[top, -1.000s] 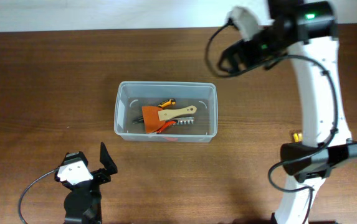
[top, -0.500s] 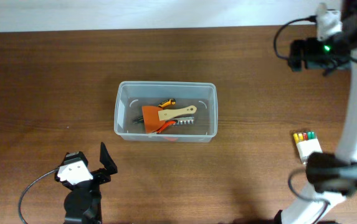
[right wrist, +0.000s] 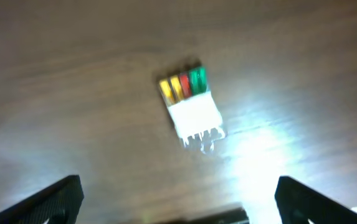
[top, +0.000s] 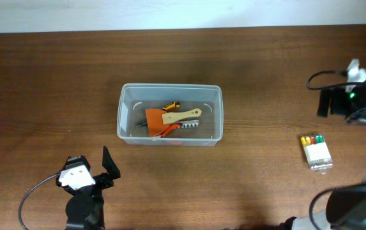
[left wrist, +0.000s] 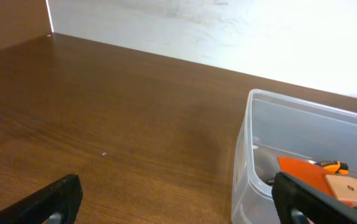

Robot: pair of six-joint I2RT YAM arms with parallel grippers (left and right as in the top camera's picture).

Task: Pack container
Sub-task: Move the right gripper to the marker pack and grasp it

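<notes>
Hovering right gripper (right wrist: pixel 177 202), jaws apart, small clear case (right wrist: pixel 190 106) below-ahead; left gripper (left wrist: pixel 178 202) spread wide, container (left wrist: pixel 248 155) ahead-right, holding tools (left wrist: pixel 309 171).

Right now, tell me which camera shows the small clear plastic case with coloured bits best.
Overhead: the small clear plastic case with coloured bits is sharp and whole, lying on the brown wooden table. The right wrist view shows it larger but blurred. The left wrist view misses it.
</notes>
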